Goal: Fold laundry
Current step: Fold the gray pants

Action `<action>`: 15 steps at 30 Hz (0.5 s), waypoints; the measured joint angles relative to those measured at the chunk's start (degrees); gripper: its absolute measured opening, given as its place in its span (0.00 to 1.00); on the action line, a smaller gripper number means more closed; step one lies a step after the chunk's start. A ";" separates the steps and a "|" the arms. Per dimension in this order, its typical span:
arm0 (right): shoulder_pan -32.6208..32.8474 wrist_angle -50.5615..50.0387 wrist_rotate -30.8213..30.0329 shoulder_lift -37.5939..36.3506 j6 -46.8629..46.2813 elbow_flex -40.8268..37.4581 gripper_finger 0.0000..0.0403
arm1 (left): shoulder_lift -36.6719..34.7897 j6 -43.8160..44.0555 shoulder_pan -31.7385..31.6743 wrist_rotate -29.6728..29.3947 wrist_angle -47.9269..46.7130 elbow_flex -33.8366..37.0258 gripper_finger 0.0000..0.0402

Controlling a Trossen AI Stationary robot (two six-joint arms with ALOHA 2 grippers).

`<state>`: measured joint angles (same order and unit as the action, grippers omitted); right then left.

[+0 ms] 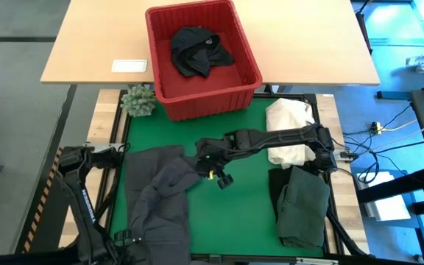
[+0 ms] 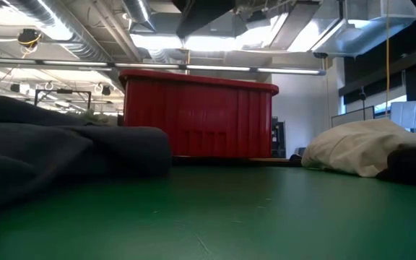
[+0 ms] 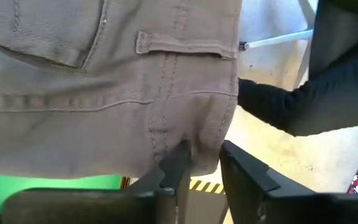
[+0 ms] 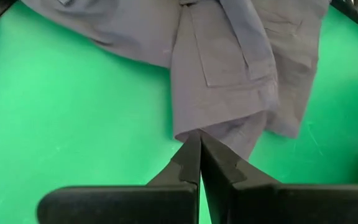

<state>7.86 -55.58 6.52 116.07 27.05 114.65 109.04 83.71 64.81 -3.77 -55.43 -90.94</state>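
Observation:
Dark grey trousers (image 1: 160, 195) lie crumpled on the left half of the green mat (image 1: 245, 206); the low view shows them as a dark mound (image 2: 56, 155). My right gripper (image 1: 213, 168) reaches in from the right and is shut at their right edge (image 4: 199, 138). At the trousers' near left, my left gripper (image 1: 131, 235) is open, with the waistband and seat (image 3: 104, 74) close in front of its fingers (image 3: 211, 165). A black garment (image 1: 197, 50) lies in the red basket (image 1: 169, 103). A folded dark green garment (image 1: 304, 206) rests on the mat's right. My left gripper has its fingers apart around the lower end of the trousers' seat seam (image 3: 201, 152). The cloth lies against one finger (image 3: 178, 163), and a gap shows beside the other. My right gripper pinches a folded corner of the trousers' edge (image 4: 197, 129) between its two fingertips, slanting down from the table's right. The cloth runs up to the tips, and the rest lies on the mat.
A cream-white cloth heap (image 1: 289, 132) lies at the mat's far right, under my right arm. A small green plant (image 1: 138, 99) stands left of the basket. A white card (image 1: 129, 65) lies on the wooden table behind. Bare mat shows in the middle.

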 joint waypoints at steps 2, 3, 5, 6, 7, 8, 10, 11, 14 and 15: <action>-0.04 -0.05 -0.11 -0.38 -0.29 0.00 0.02 | -0.35 0.27 0.22 -1.66 -0.02 -0.01 0.23; -0.02 0.07 -0.09 -0.72 -0.43 0.00 0.02 | -0.36 0.56 0.44 -2.27 0.01 -0.07 0.23; 0.00 0.05 -0.08 -1.26 -0.91 0.00 0.02 | -0.36 0.95 0.78 -2.83 -0.07 -0.07 0.24; 0.00 0.22 -0.08 -1.49 -0.97 0.00 0.02 | -0.36 1.44 1.00 -2.85 -0.05 -0.07 0.24; 0.00 0.20 -0.08 -1.72 -0.99 0.00 0.02 | -0.36 1.94 1.30 -3.15 -0.07 -0.07 0.24; 0.00 0.24 -0.07 -1.88 -1.00 0.00 0.02 | -0.36 2.85 1.53 -3.27 -0.07 -0.07 0.24; 0.02 0.41 -0.02 -2.24 -1.10 0.00 0.02 | -0.36 4.15 2.10 -4.08 -0.09 -0.07 0.24; 0.02 0.59 0.19 -2.32 -1.16 0.00 0.02 | -0.36 4.61 2.45 -4.89 -0.09 -0.07 0.24; 0.00 1.44 1.37 -2.36 -1.22 0.02 0.02 | -0.36 5.75 3.32 -8.30 -0.58 -0.07 0.24; 0.00 1.72 1.97 -2.36 -1.27 0.02 0.02 | -0.36 5.90 3.56 -9.76 -1.05 -0.07 0.24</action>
<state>7.86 -53.86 8.49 113.71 25.78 114.67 108.68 89.61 68.37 -13.53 -56.48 -91.00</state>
